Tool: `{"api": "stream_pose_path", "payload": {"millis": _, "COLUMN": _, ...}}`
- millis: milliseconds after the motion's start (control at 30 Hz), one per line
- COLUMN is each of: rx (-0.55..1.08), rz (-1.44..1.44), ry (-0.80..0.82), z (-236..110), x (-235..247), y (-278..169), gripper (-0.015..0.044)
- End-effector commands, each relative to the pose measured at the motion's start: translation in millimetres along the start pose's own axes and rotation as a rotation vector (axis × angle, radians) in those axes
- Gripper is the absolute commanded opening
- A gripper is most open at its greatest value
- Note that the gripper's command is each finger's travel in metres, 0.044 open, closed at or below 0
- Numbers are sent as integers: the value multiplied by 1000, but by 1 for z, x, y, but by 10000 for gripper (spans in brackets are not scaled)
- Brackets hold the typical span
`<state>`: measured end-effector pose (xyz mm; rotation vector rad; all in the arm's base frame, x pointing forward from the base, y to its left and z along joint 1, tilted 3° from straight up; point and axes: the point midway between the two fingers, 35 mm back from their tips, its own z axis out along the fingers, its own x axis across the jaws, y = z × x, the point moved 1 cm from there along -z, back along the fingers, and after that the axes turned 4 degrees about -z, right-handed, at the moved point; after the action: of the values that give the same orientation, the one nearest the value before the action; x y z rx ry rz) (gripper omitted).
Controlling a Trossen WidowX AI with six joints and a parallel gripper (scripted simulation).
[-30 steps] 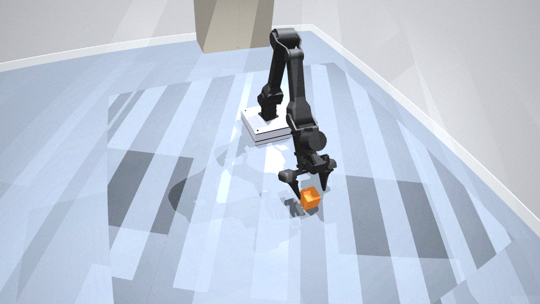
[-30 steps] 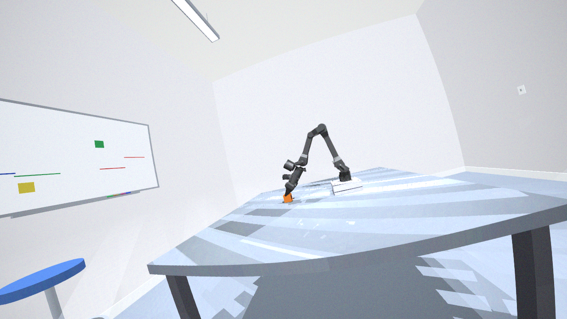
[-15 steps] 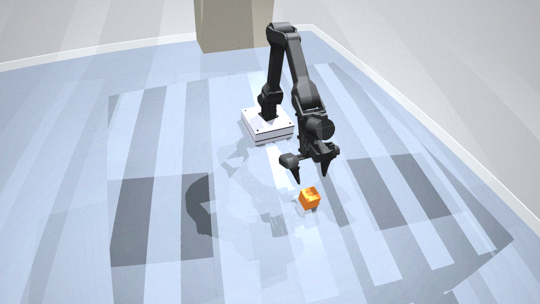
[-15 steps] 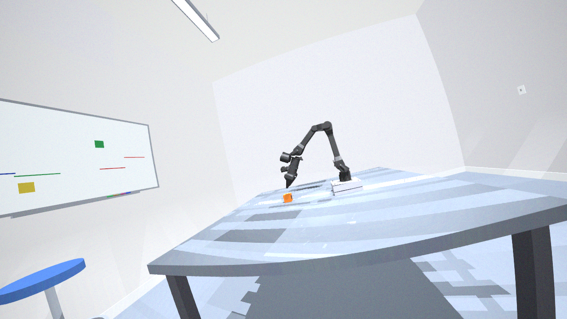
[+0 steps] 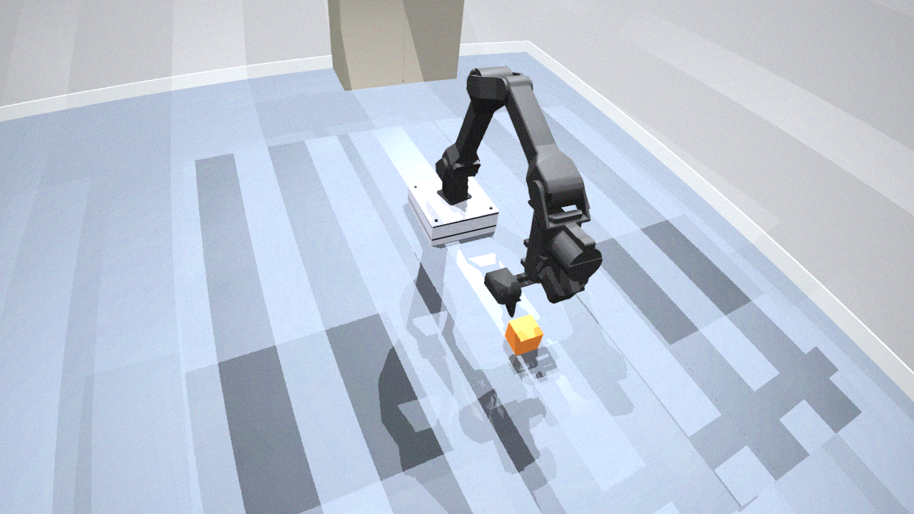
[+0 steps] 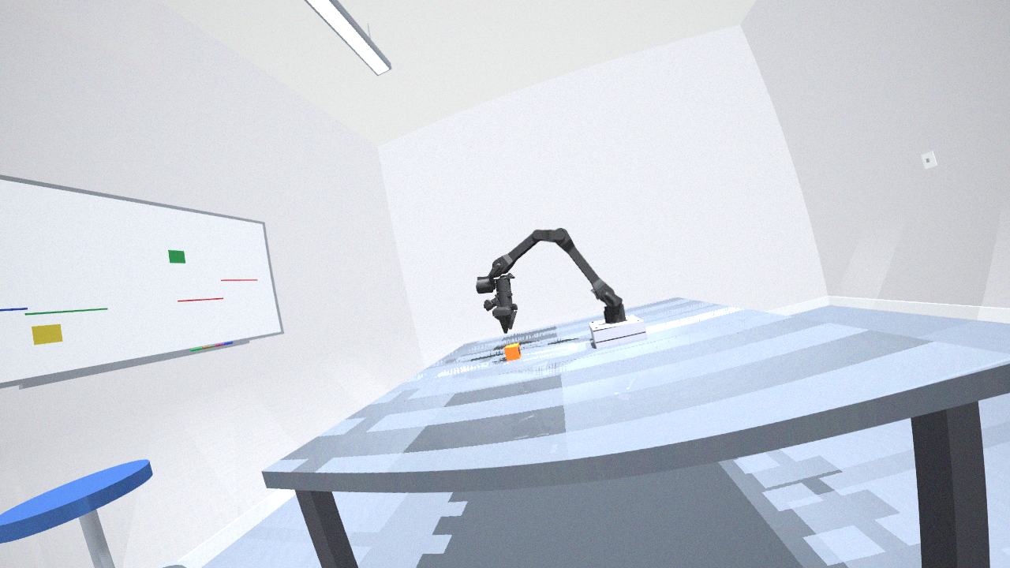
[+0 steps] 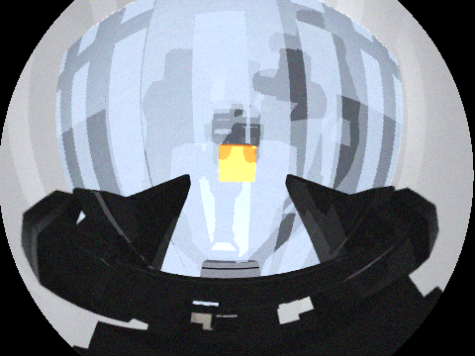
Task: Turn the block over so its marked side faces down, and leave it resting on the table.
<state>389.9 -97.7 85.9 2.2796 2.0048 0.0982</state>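
The end effector (image 5: 518, 295) hangs above the bench (image 5: 255, 383) with its two dark pointed fingers spread wide and nothing between them. The block (image 5: 523, 336) sits on the bench just below and a little ahead of the tips, apart from them; in the wrist view it lies centred in the gap between the fingers, further out. It is a small orange cube with flat, smooth faces, so no long axis matters; no mark shows on the faces in sight. The bench surface is glossy, striped pale blue and grey.
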Motion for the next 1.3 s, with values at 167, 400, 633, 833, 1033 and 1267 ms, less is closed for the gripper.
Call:
{"api": "stream_pose_path", "payload": {"millis": 167, "rx": 129, "rz": 4, "ry": 3, "z": -8, "x": -2, "y": 8, "gripper": 440}}
{"api": "stream_pose_path", "payload": {"millis": 400, "rx": 129, "rz": 4, "ry": 3, "z": 26, "x": -2, "y": 3, "gripper": 440}}
{"api": "stream_pose_path", "payload": {"millis": 633, "rx": 129, "rz": 4, "ry": 3, "z": 41, "x": -2, "y": 2, "gripper": 440}}
{"api": "stream_pose_path", "payload": {"millis": 833, "rx": 129, "rz": 4, "ry": 3, "z": 47, "x": -2, "y": 1, "gripper": 440}}
{"api": "stream_pose_path", "payload": {"millis": 1033, "rx": 129, "rz": 4, "ry": 3, "z": 57, "x": -2, "y": 0, "gripper": 440}}
{"api": "stream_pose_path", "payload": {"millis": 1267, "rx": 129, "rz": 4, "ry": 3, "z": 68, "x": -2, "y": -2, "gripper": 440}}
